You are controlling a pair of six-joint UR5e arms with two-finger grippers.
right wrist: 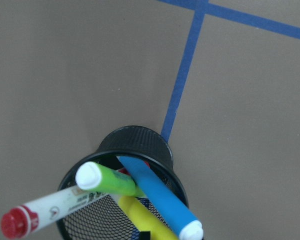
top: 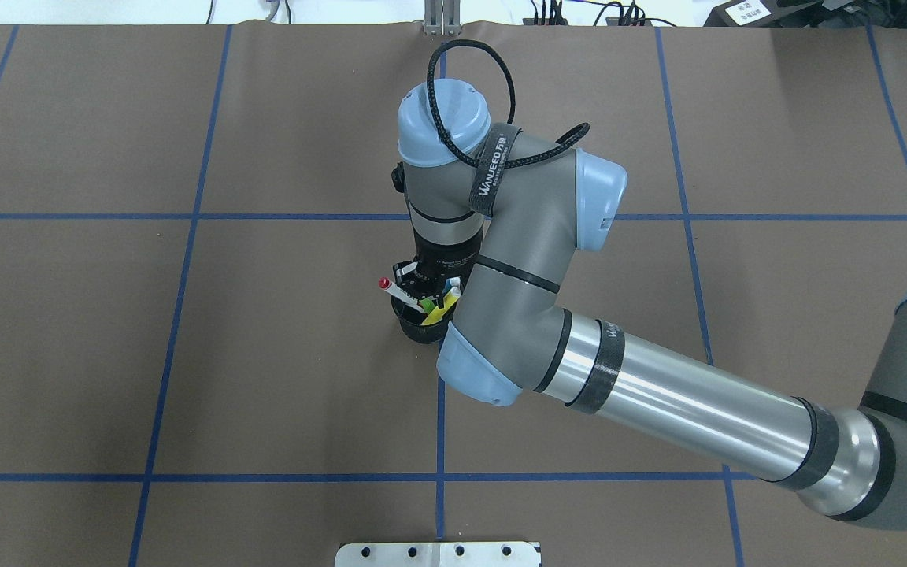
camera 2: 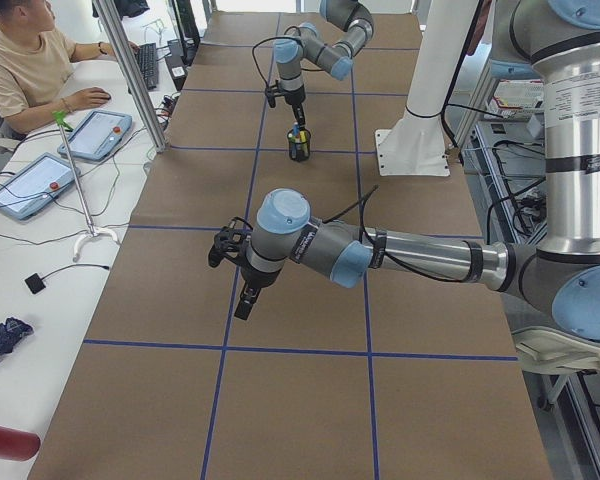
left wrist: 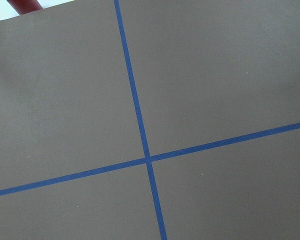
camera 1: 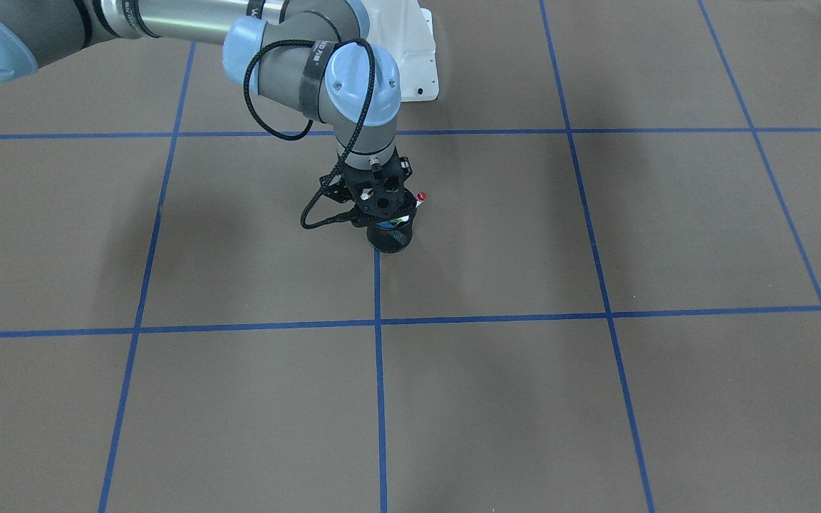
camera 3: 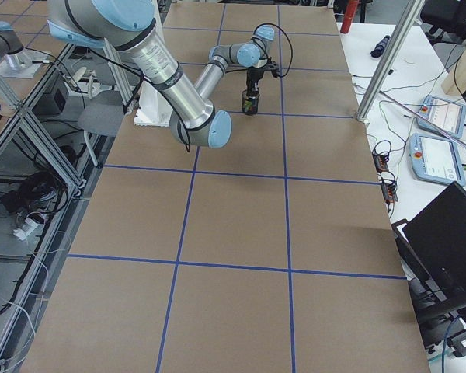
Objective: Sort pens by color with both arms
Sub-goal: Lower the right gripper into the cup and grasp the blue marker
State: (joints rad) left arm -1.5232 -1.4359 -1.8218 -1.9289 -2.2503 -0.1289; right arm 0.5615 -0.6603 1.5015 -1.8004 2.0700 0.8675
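1. Although the task is sorting, the front-facing view shows nothing sorted yet; the right arm [camera 1: 353,78] hangs straight above the black mesh cup [camera 1: 390,241]; the red-capped marker [camera 1: 421,196] pokes out beside the wrist; I cannot tell how wide the right jaws stand or whether they hold anything.
2. Overhead view: the cup sits mid-desk [top: 107,354], well apart from every edge; open squares lie on both sides for laying pens out.
3. Left-end view: the left arm [camera 2: 310,245] hovers low over the desk, well apart from the cup; the state of the left jaws cannot be told.
4. Right-end view: the same cup, far along the desk.
5. Left wrist view: desk, crossing blue tape lines [left wrist: 147,160] and a red object at the top left corner.
6. Right wrist view: the marker, green highlighter [right wrist: 110,181], blue highlighter [right wrist: 160,200] and yellow highlighter [right wrist: 140,215] all lean inside the cup; I judge this the first pick; next, close on one barrel and lift straight, without snagging neighbours or tipping the cup.
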